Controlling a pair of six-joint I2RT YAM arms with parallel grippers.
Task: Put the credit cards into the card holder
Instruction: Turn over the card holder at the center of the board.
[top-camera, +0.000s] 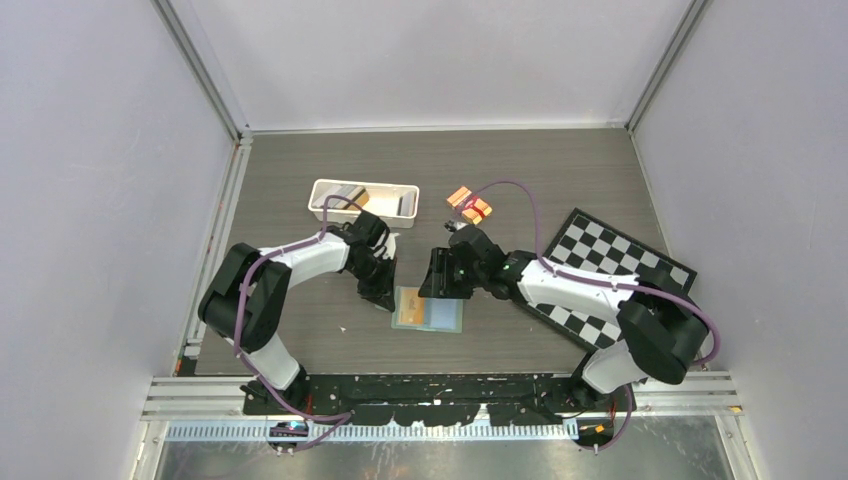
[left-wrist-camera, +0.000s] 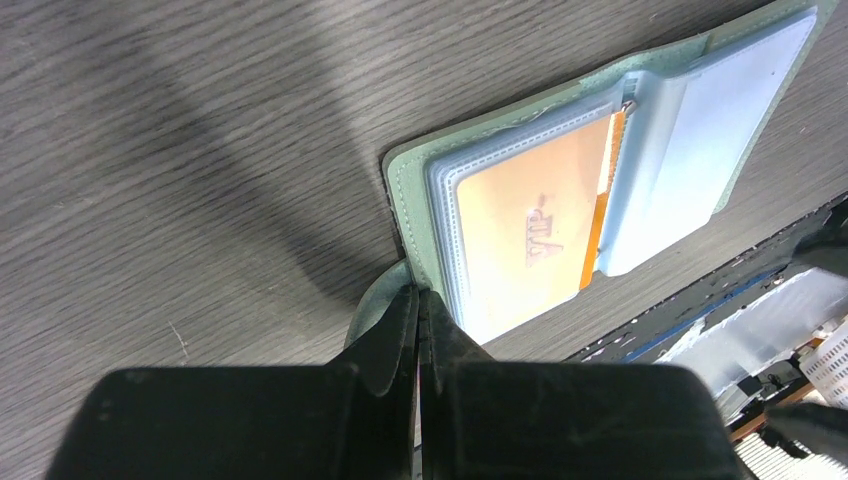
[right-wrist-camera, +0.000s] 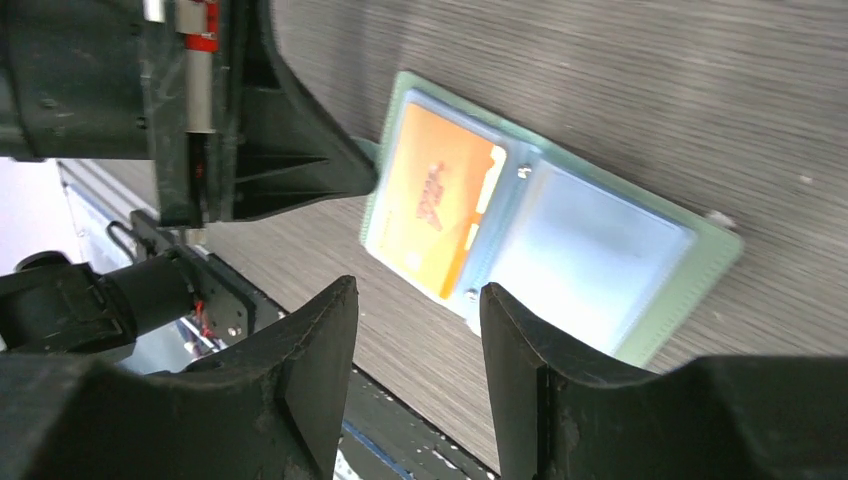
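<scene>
At table centre | left pincer clamps tab of card holder | right pincer agape, angled above

Counter: dark grey wood grain. White tray sits toward the far edge, left of centre, long side roughly parallel to that edge. Packet, orange with red bands, near the tray's right end, not touching. Checkerboard lies flat by the right edge, skewed to it.

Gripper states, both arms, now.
Left gripper: shut on the clasp tab of the card holder.
Right gripper: open, holding nothing.
</scene>
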